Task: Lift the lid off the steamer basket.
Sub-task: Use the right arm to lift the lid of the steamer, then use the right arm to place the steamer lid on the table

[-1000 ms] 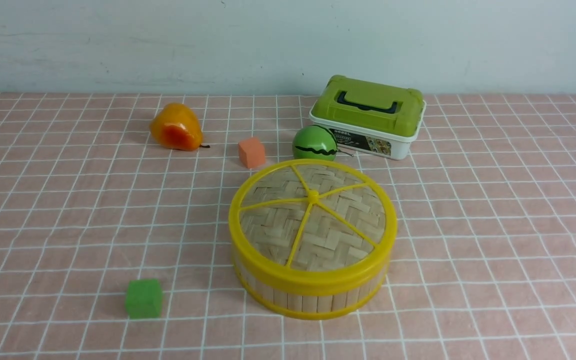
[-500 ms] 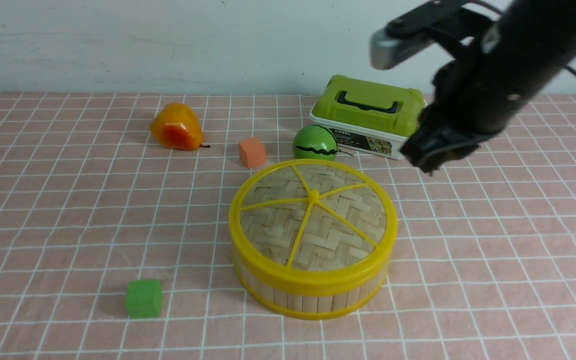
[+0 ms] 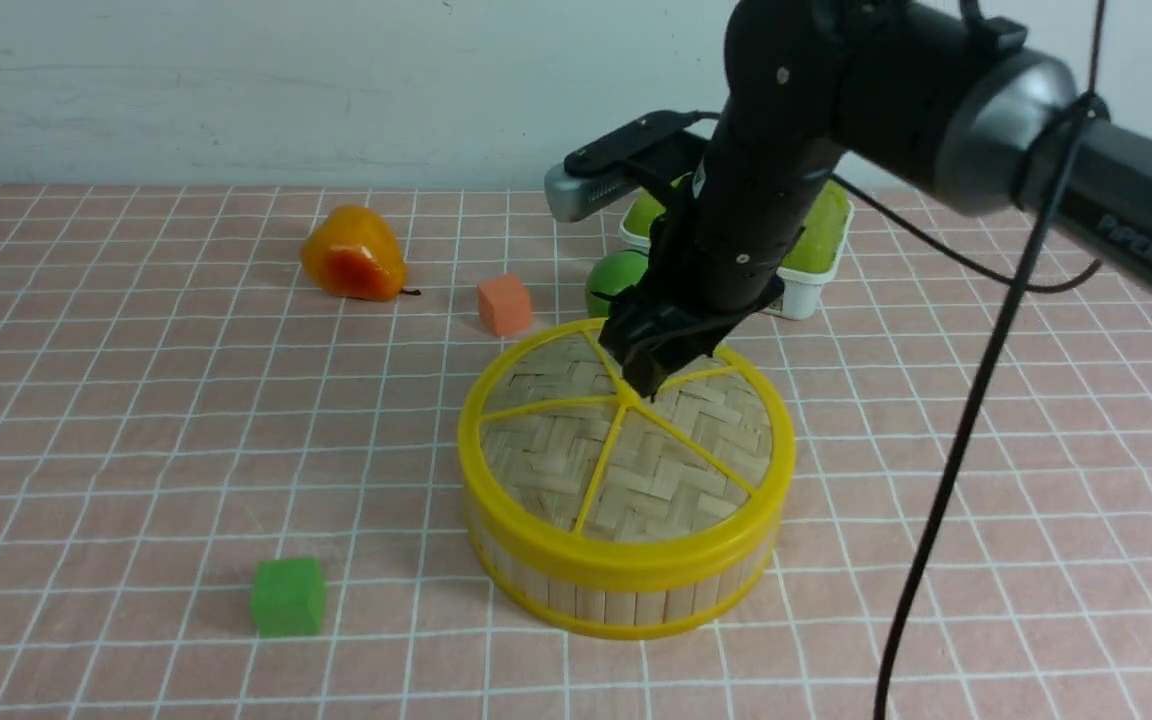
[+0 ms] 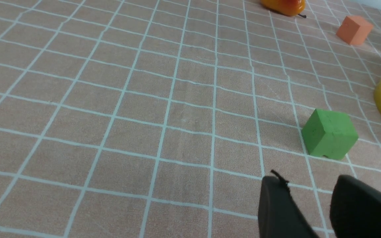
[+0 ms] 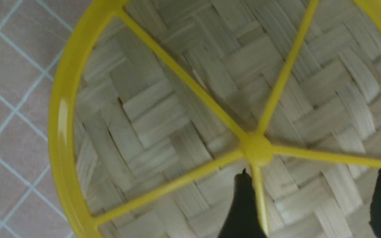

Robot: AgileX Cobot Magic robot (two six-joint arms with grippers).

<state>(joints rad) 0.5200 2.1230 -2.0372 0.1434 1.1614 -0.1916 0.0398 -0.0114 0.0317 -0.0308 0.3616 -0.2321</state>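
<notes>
Reaching over the covered basket

One steamer basket (image 3: 624,590) stands on the pink checked bench (image 3: 136,450), and its one lid (image 3: 576,460) sits flat on top of it. Around it lie two cubes, one green cube (image 3: 287,596) and one orange cube (image 3: 503,304), plus one pear (image 3: 351,255), one green ball (image 3: 614,280) and one green-and-white box (image 3: 821,262).

The front view alone shows all of these, though the right arm hides much of the box and ball. It shows the right claw (image 3: 650,372) low over the lid's middle knob; contact cannot be told. Only the right wrist view shows its fingers (image 5: 243,205) apart, with nothing clamped, one of them just beside a yellow spoke.

The left claw (image 4: 313,211) appears only in the left wrist view, its two fingers apart above bare bench near the green cube, well apart from the basket
</notes>
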